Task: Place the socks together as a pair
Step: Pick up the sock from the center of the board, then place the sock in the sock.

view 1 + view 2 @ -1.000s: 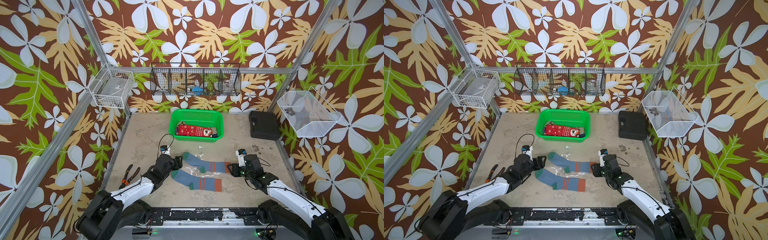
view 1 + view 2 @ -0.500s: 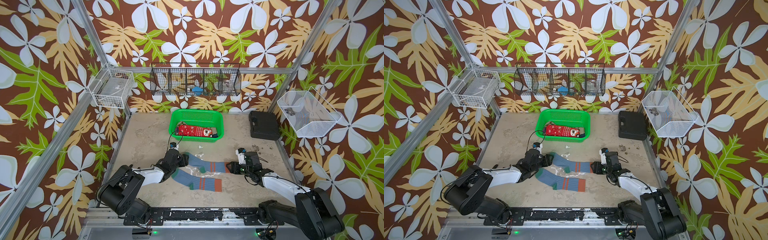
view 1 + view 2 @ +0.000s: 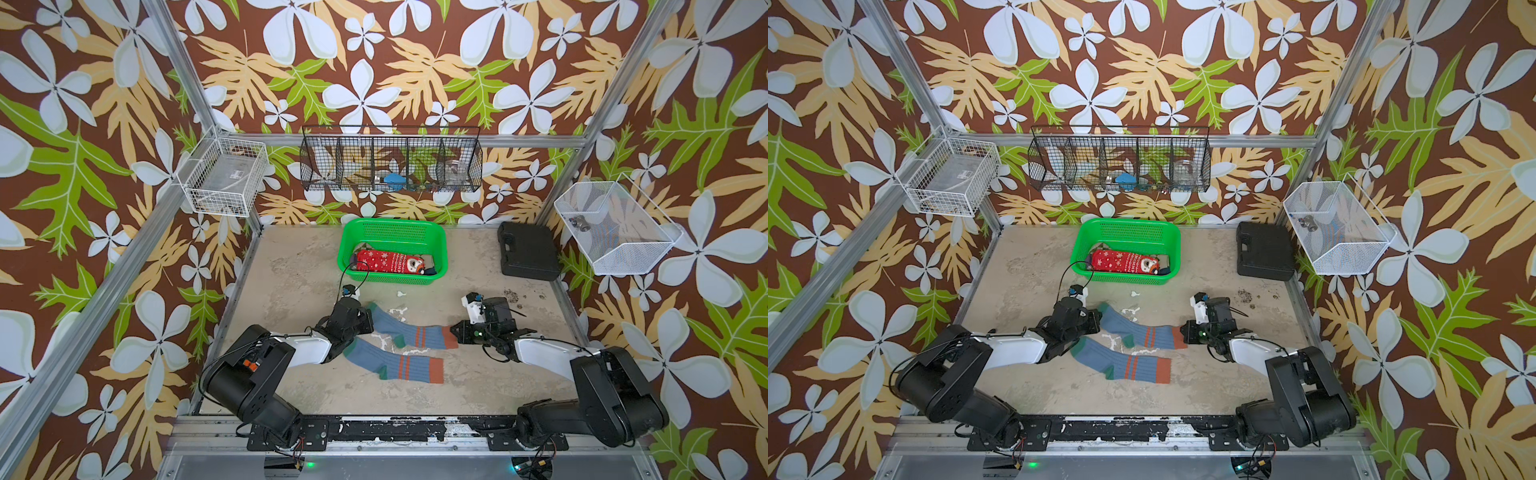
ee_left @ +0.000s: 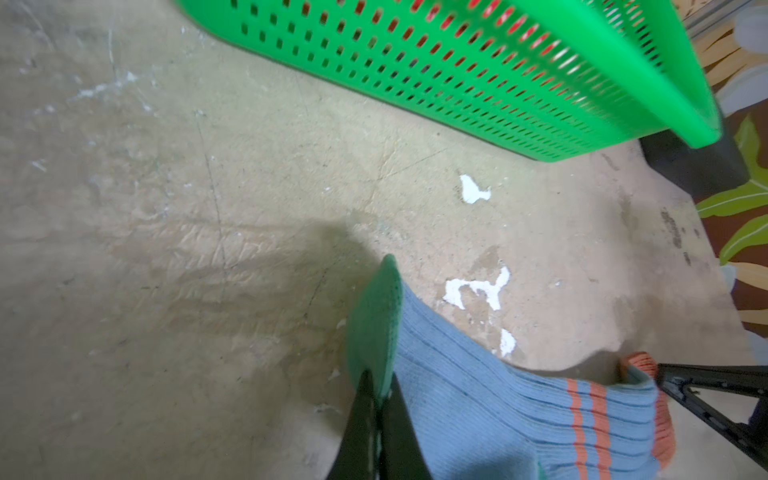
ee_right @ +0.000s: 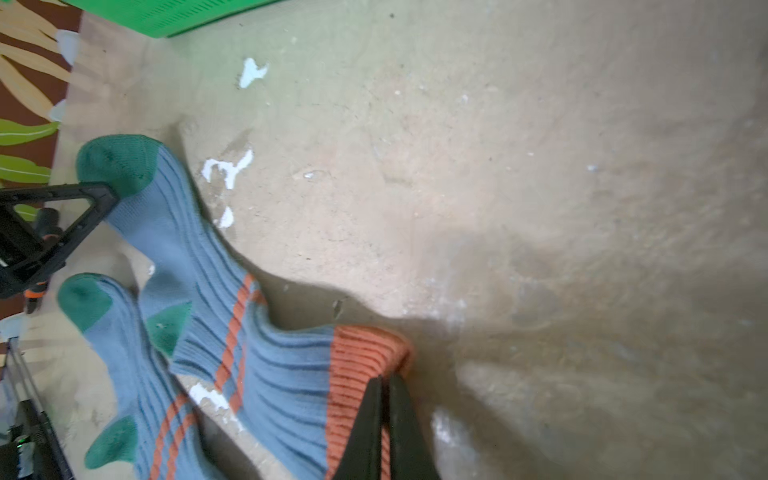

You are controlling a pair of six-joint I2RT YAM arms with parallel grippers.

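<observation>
left gripper (image 4: pixel 376 388): clamped on far sock (image 3: pixel 411 332), green toe
right gripper (image 5: pixel 385 380): clamped on far sock, orange cuff
near sock (image 3: pixel 395 365): flat, just beside

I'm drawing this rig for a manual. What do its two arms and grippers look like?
Each arm, left arm and right arm, has bulky black joints and a white forearm shell, with thin black cables looping at the wrist. The left gripper and right gripper are black, slim-tipped, built on open triangular frames.

Even bright light, blurred wrist edges
</observation>
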